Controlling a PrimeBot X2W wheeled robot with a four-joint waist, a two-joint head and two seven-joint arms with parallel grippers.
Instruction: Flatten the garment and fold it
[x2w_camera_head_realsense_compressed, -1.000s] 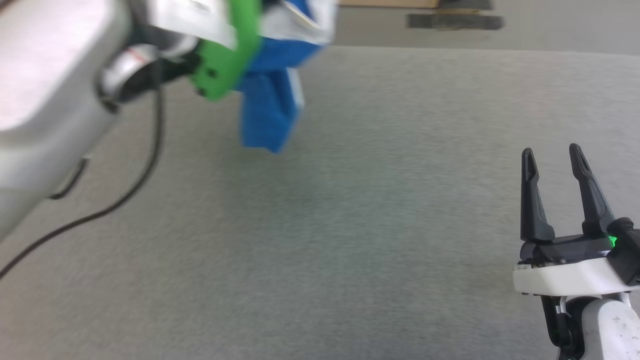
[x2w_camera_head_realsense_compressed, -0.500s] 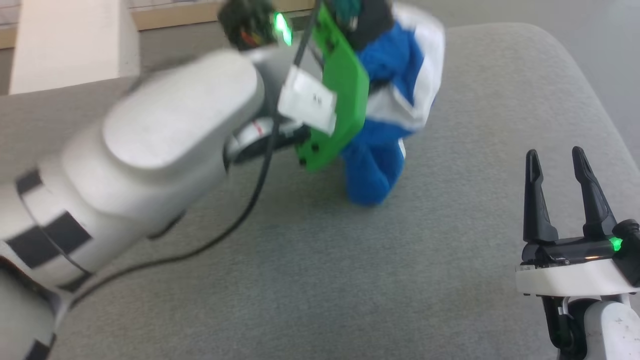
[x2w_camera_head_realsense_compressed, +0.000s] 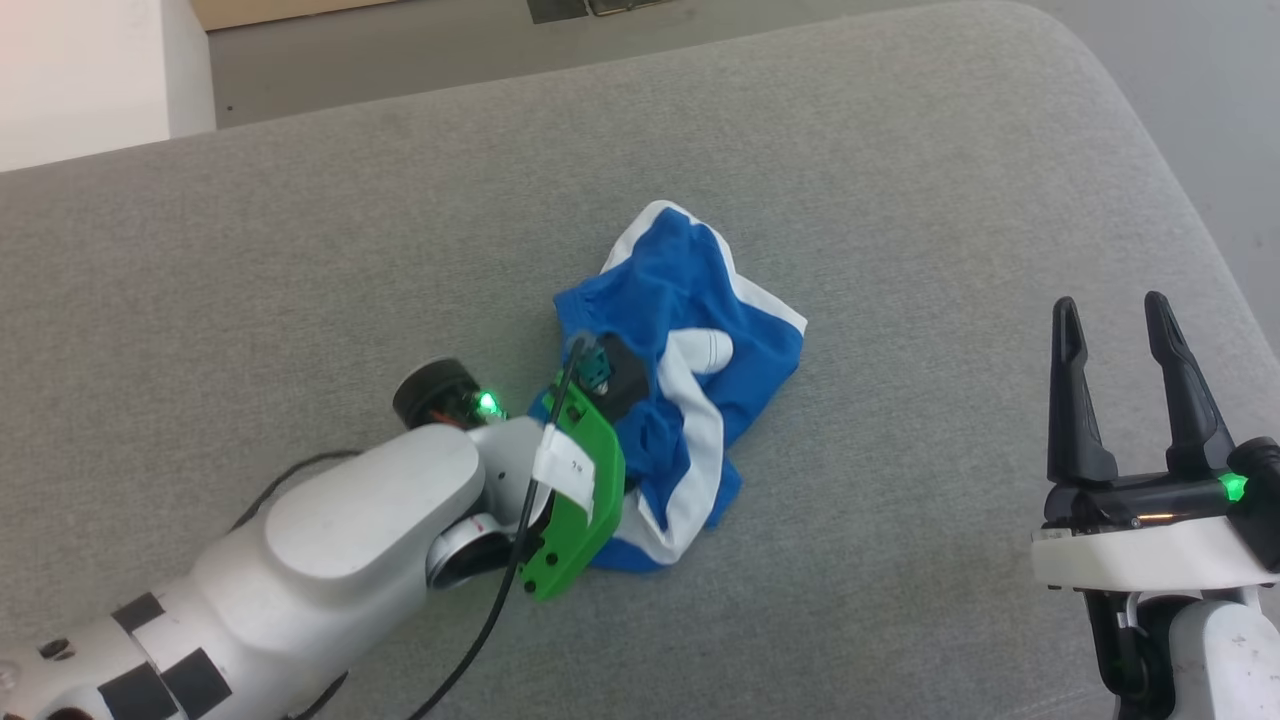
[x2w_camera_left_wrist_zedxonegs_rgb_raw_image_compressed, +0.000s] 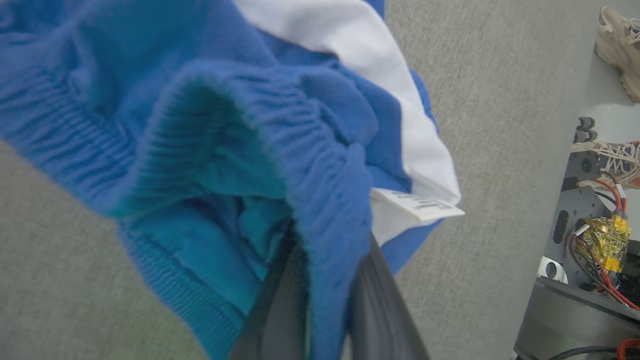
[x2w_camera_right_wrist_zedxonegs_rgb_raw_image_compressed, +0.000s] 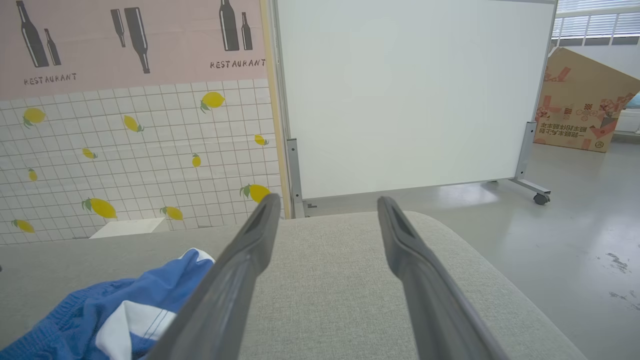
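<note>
The blue shorts are lying in a crumpled heap in the middle of the grey cushion. The left hand is pinching their stretchy waistband tight, toward the cushion's left. The right hand is hovering wide open over the cushion's right side, well apart from the shorts, so the left hand is nearer.

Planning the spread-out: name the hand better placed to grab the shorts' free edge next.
Right hand: open and empty, though well apart from the crumpled shorts; the left hand is shut on their waistband.
</note>
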